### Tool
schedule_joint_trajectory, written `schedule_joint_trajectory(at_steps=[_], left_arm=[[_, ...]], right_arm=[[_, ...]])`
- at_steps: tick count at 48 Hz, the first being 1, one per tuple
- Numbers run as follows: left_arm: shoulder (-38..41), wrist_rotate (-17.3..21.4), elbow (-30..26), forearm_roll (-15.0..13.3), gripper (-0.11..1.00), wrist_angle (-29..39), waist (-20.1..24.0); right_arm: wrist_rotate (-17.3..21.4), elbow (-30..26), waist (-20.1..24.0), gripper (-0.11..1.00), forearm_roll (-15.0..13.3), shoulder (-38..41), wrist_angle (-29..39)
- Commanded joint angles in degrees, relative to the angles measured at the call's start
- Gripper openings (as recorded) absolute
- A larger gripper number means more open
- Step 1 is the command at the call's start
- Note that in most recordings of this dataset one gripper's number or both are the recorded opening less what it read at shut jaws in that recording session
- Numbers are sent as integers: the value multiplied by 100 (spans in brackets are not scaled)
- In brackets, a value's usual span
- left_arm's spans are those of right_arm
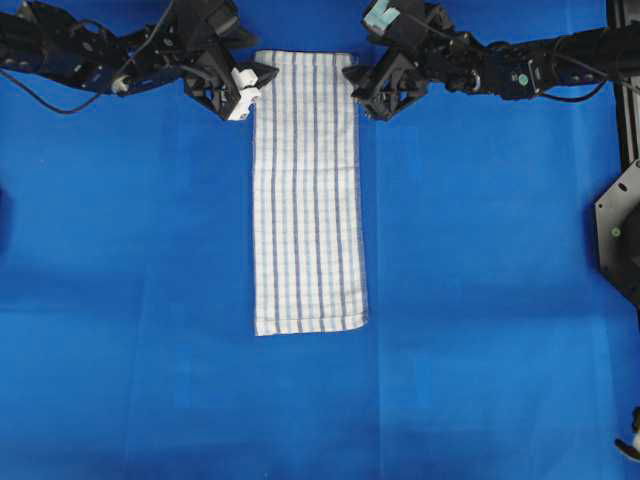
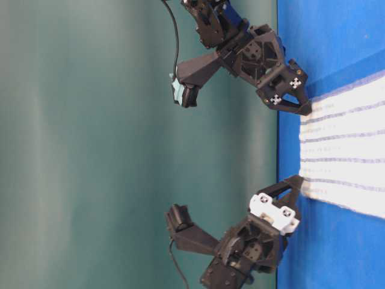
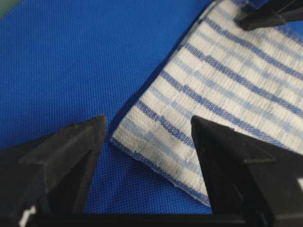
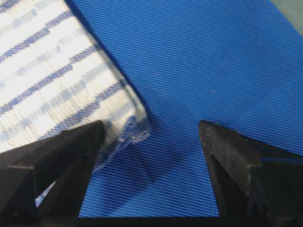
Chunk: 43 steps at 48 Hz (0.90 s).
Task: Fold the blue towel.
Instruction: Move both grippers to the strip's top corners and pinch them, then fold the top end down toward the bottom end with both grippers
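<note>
Blue table covering [image 1: 480, 300] under everything. Left gripper [image 1: 256, 85], jaws apart, at the ten o'clock corner of the blue-striped white towel [image 1: 306, 200] (flat, one long strip, centre). Right gripper [image 1: 356, 88], jaws spread, straddling the two o'clock corner.

The table [image 1: 470, 300] lies bare on both sides of the towel [image 1: 305, 200] and below its near edge. At the towel's far end the 2 corners are crowded: the left gripper [image 1: 258, 82] and right gripper [image 1: 358, 84], jaws apart, flank them.
</note>
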Motion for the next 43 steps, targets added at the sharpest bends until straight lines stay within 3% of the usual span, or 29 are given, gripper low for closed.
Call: schedule_joint_trajectory(at_steps=[1, 7, 11, 21, 24, 43], left_arm=[[35, -53, -114, -9, 65, -70, 0], [167, -62, -149, -18, 63, -70, -26], [220, -62, -158, -18, 54, -70, -53], [211, 0, -185, -9, 9, -70, -105], [220, 26, -202, -9, 4, -70, -132], [-220, 246, -202, 9, 4, -44, -158]], right_arm=[[0, -97, 0, 89, 18, -53, -26], [9, -88, 0, 82, 18, -53, -9], [9, -88, 26, 72, 18, -53, 0], [9, -79, 141, 18, 18, -53, 9], [9, -70, 141, 8, 18, -53, 9], [-44, -26, 97, 7, 9, -387, 9]])
